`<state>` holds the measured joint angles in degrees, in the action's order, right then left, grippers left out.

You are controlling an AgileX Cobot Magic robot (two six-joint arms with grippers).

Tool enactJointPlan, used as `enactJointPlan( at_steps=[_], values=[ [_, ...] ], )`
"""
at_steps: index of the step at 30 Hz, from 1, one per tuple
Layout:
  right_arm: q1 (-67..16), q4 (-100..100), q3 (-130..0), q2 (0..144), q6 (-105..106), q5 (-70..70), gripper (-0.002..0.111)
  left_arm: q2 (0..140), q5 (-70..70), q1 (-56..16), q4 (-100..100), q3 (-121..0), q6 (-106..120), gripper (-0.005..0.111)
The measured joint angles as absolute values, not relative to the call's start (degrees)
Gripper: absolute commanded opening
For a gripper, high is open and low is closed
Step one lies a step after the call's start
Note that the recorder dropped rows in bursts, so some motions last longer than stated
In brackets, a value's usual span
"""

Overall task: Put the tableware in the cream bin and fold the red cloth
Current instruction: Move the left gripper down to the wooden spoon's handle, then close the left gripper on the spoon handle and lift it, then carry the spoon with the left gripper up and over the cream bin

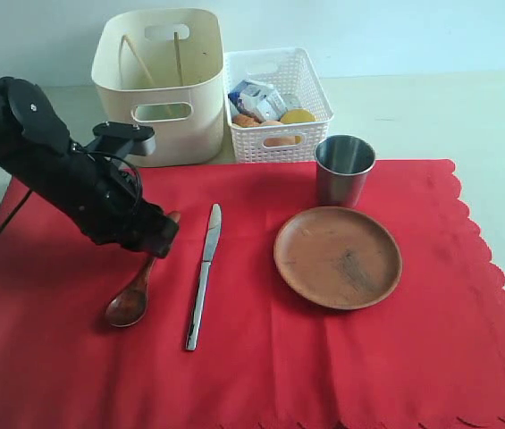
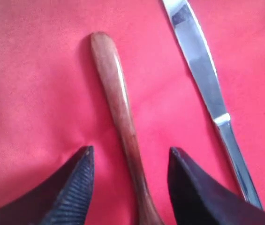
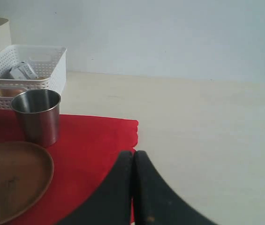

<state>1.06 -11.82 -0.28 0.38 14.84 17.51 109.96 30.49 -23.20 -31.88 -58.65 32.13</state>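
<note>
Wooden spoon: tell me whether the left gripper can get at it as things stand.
Probably yes. The left gripper is open and sits astride the handle of the spoon, with nothing lying over it. The knife lies apart to one side.

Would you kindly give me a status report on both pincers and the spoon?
Left pincer open, astride the wooden spoon handle, not gripping. Right pincer shut, empty. Knife lies beside it, not touching.

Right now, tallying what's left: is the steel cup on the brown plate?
No, the steel cup stands on the red cloth, beside the brown plate.
</note>
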Motion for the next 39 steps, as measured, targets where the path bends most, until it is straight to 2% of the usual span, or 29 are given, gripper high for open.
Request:
enactJointPlan(
  at_steps=[10,19,26,39],
  values=[
    [1.06,-11.82,-0.28,0.38,14.84,17.51,0.0,112.54,31.08,-23.2,-31.88,-59.76,32.13,0.046],
    [1.06,-11.82,-0.28,0.38,14.84,17.51,0.0,113.25,30.26,-23.2,-31.9,-60.01,32.13,0.0],
    [1.06,-11.82,-0.28,0.38,14.84,17.51,0.0,111.79,33.36,-23.2,-31.8,-60.0,31.87,0.0],
    [1.06,-11.82,-0.28,0.38,14.84,17.61,0.0,90.08,46.01,-23.2,-27.81,-59.88,22.09,0.0]
  ],
)
